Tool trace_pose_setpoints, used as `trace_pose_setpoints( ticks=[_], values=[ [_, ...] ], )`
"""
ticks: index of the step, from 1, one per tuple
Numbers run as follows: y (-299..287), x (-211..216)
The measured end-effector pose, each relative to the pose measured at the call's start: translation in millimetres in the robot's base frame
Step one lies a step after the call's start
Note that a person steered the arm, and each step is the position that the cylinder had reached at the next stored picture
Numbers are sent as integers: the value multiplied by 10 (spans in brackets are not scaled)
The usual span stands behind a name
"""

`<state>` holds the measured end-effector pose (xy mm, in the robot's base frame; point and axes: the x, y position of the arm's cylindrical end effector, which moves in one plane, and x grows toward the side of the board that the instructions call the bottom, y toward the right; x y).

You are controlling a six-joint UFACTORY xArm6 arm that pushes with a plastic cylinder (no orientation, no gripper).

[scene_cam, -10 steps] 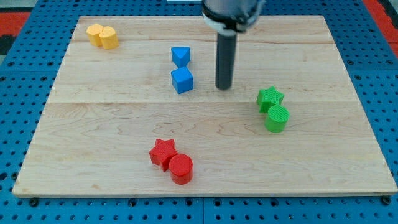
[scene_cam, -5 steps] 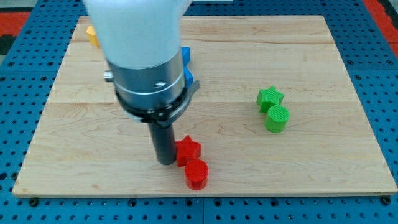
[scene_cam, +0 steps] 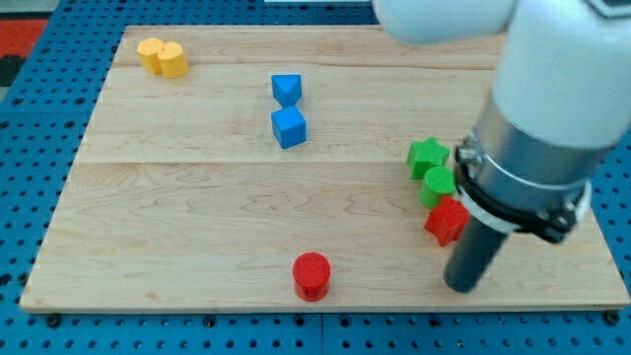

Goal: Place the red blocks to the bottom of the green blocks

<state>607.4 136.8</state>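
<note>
My tip (scene_cam: pixel 461 287) is a plain rod holding nothing; it rests on the wooden board (scene_cam: pixel 177 227) just below and right of the red star (scene_cam: pixel 446 221), seemingly touching it. That star sits directly under the green cylinder (scene_cam: pixel 438 182), with the green star (scene_cam: pixel 427 155) above. The red cylinder (scene_cam: pixel 312 275) lies well left of the green pair; two blue blocks (scene_cam: pixel 287 89) (scene_cam: pixel 289 127) and two yellow blocks (scene_cam: pixel 150 51) (scene_cam: pixel 173 59) lie up-left.

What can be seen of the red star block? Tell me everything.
The red star block is a small matte, plastic-looking star lying flat on the wooden board, at the view's lower right. It sits just below the green cylinder, seemingly touching it. The arm hides its right side; my tip rests just below and right of it.
</note>
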Motion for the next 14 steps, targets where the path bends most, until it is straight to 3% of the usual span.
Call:
trace_pose_setpoints(
  ticks=[3, 4, 5, 6, 9, 12, 14],
  values=[
    [-869, 110],
    [-1614, 109],
    [-2325, -37],
    [-2456, -267],
    [-646, -267],
    [-525, -85],
    [73, -34]
  ],
)
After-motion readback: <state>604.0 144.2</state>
